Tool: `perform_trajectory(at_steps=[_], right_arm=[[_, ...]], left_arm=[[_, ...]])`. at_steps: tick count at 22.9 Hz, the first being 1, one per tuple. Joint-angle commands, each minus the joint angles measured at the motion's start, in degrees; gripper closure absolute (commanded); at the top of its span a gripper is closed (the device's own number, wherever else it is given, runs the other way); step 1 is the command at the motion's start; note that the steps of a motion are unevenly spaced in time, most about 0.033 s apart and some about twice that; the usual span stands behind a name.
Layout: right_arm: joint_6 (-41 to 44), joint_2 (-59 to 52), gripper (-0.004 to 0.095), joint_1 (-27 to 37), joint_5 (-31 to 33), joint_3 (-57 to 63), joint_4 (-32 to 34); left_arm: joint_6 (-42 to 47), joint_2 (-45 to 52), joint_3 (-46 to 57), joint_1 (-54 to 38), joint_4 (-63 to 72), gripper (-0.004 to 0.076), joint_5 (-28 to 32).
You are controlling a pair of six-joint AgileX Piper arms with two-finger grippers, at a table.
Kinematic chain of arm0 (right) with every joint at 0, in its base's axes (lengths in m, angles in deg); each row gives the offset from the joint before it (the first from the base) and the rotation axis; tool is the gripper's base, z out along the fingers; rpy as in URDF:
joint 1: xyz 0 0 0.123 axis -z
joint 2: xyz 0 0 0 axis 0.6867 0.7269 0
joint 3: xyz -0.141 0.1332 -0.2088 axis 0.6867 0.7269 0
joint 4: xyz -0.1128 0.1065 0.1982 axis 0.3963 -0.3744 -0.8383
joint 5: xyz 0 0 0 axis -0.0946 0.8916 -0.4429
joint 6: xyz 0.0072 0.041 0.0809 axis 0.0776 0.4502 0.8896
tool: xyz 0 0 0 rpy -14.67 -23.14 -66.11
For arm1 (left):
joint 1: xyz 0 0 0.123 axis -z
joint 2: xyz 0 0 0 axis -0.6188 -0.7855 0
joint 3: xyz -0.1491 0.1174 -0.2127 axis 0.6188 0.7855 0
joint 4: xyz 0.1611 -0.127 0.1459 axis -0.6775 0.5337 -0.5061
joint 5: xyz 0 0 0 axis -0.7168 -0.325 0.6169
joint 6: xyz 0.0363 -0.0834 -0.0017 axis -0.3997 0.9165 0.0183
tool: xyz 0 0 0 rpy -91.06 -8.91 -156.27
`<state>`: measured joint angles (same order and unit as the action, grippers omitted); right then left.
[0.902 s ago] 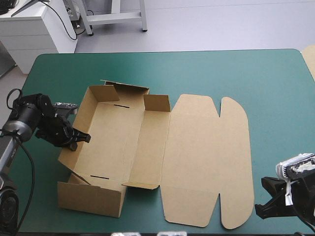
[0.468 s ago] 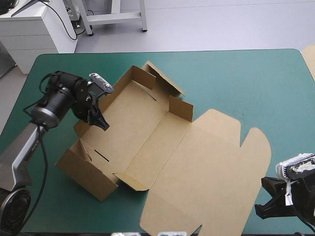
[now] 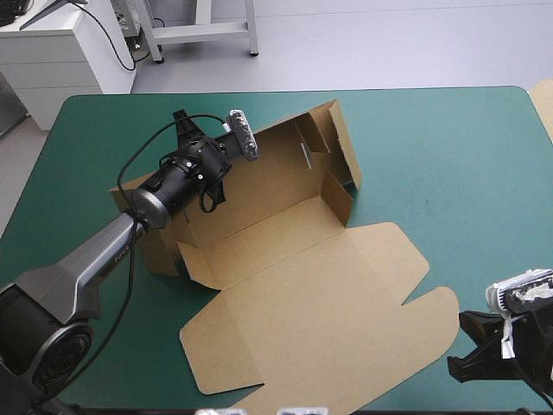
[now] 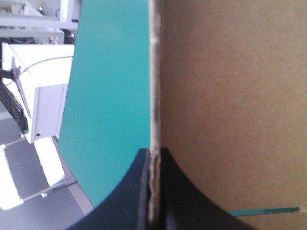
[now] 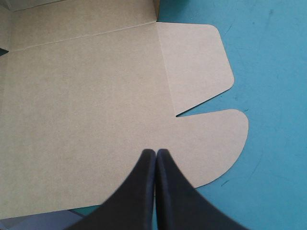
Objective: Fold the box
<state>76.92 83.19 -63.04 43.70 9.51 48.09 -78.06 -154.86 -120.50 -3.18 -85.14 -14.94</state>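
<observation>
The left tool (image 4: 153, 160) pinches a wall of the brown box (image 3: 294, 259), maybe to turn it. The box sits in the middle of the tabletop (image 3: 458, 147), lid flat. The right tool (image 5: 156, 154), tips together, hangs by the lid's near right flap.

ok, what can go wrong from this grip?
1. The left gripper pinches only the thin edge of one box wall; it may slip or crease the board.
2. The flat lid reaches the table's near edge, close to the shut right gripper; turning the box could snag it or push it off.
</observation>
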Motion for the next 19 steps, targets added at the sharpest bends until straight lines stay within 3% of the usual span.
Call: perform_trajectory(at_steps=[1,5,12,14,19], right_arm=[[0.06,0.39,0.0928,0.26,-0.33,-1.41,0.00],[0.70,0.39,0.0927,0.26,-0.33,-1.41,0.05],[5.32,1.32,0.0927,0.26,-1.19,-1.52,5.54],[5.32,2.33,0.0927,0.26,-1.19,-1.52,5.54],[5.21,5.36,0.0927,0.26,-2.74,-1.73,6.65]], left_arm=[[1.62,2.79,-1.48,2.83,-5.00,0.0731,3.40],[7.87,4.91,5.30,6.61,-8.97,0.0731,6.02],[37.57,14.73,28.60,19.66,-56.42,0.0731,7.84],[41.19,14.73,30.79,20.28,-63.10,0.0731,6.81],[42.36,14.62,31.21,20.40,-62.97,0.0731,7.79]])
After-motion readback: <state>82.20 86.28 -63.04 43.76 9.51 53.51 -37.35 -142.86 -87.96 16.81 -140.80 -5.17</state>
